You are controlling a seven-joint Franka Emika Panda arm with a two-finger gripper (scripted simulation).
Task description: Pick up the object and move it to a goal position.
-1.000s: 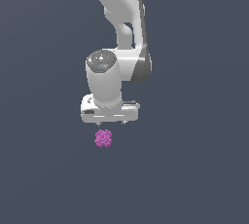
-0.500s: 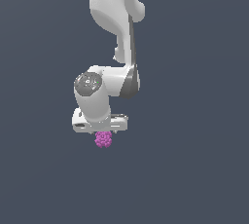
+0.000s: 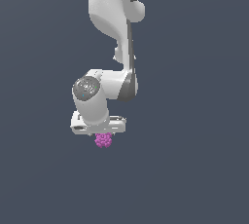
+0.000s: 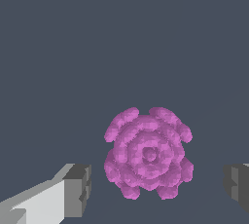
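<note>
The object (image 3: 103, 140) is a small magenta bumpy ball resting on the dark grey floor. In the exterior view my white gripper (image 3: 100, 134) hangs straight over it, and the hand covers the ball's top. In the wrist view the object (image 4: 148, 154) lies between my two grey fingertips (image 4: 78, 191), with a gap on each side. The gripper (image 4: 158, 189) is open and much wider than the ball, and neither finger touches it.
A plain dark grey floor (image 3: 194, 179) surrounds the ball. The white arm (image 3: 114, 18) rises above the hand to the frame's top edge. No other objects show.
The hand has come down onto the ball and shifted slightly toward the exterior view's left. The ball has stayed put, and its top is now hidden by the hand.
</note>
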